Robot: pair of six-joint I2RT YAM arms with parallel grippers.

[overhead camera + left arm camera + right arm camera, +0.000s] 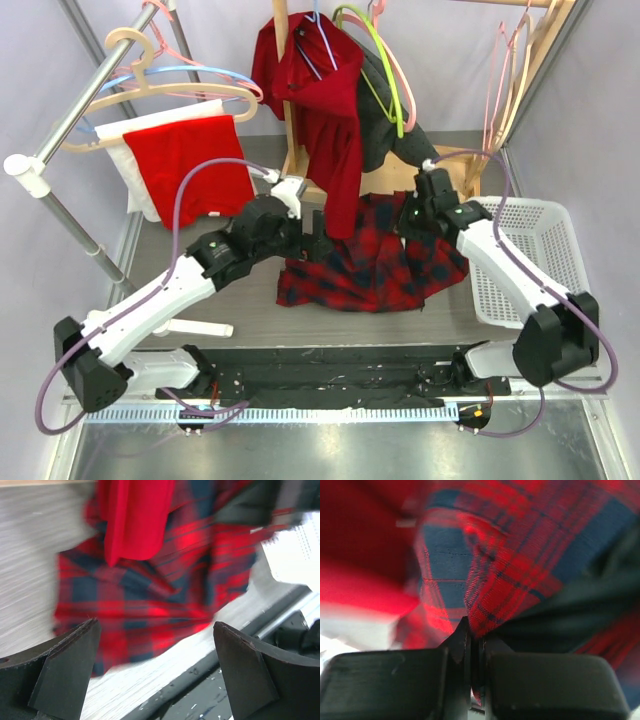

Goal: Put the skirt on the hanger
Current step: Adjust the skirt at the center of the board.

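The red and navy plaid skirt (375, 265) lies crumpled on the table below the wooden stand. My right gripper (415, 215) is shut on its upper right edge, and in the right wrist view a fold of the skirt (520, 550) runs into the closed right gripper (475, 645). My left gripper (320, 245) hovers open at the skirt's left side. In its wrist view the skirt (150, 595) spreads beyond the wide-apart fingers (65, 665) with nothing between them. A green hanger (375, 60) hangs on the stand, and a beige hanger (150, 80) on the left rail.
A red garment (325, 110) and a dark grey one (385, 130) hang from the wooden stand just above the skirt. Red and white cloths (190, 165) drape from the left rack. A white basket (535, 255) stands at the right. Pink hangers (510, 50) hang top right.
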